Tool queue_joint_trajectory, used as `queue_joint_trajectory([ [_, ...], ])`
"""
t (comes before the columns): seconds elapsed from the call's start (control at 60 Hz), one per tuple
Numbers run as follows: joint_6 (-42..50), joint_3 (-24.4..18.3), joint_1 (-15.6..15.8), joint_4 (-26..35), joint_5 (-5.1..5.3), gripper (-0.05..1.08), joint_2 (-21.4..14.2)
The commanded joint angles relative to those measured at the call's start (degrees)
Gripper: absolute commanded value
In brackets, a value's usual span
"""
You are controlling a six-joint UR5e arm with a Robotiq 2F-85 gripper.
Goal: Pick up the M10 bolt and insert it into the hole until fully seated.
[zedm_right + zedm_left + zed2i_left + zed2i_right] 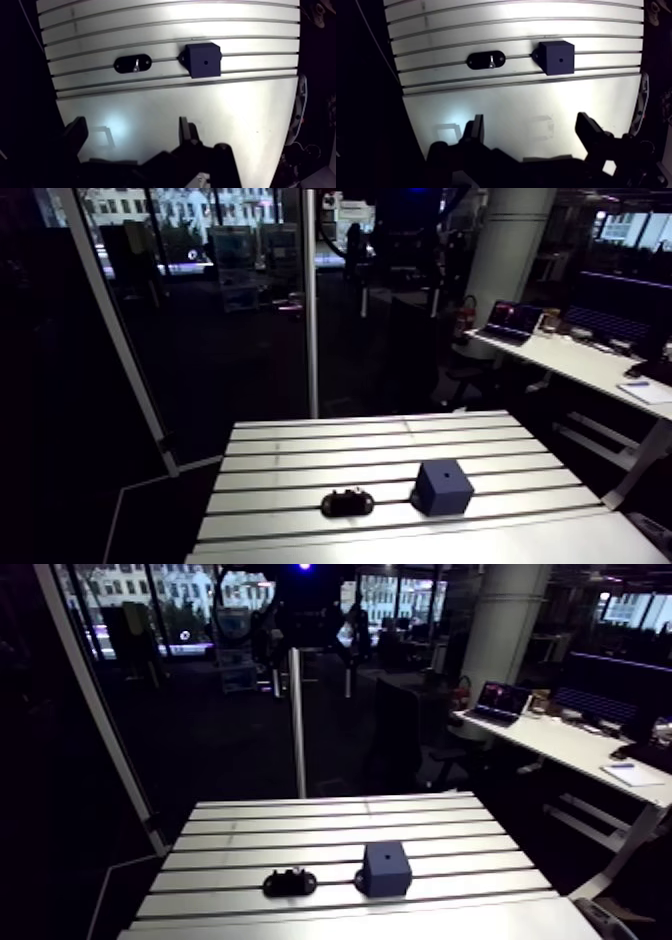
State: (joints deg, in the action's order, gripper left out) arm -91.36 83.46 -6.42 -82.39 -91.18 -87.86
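A robotics lab: a slotted aluminium worktop carries a dark block with one drilled hole and a black holder, side by side, with a robot's end effector above, fingers spread wide.

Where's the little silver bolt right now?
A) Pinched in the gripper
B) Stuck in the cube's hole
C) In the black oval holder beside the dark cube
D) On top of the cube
C: in the wrist view the bolt shows as a silver glint inside the holder, next to the cube, while the gripper is open with nothing between its fingers.
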Motion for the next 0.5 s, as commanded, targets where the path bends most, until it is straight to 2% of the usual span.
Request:
queue_joint_trajectory([
  [0.017,-0.4,-3.1,3.4,-2.4,1.67,0.01,6.0],
  [0.5,-0.4,-3.0,3.3,-2.4,1.76,0.01,5.9],
])
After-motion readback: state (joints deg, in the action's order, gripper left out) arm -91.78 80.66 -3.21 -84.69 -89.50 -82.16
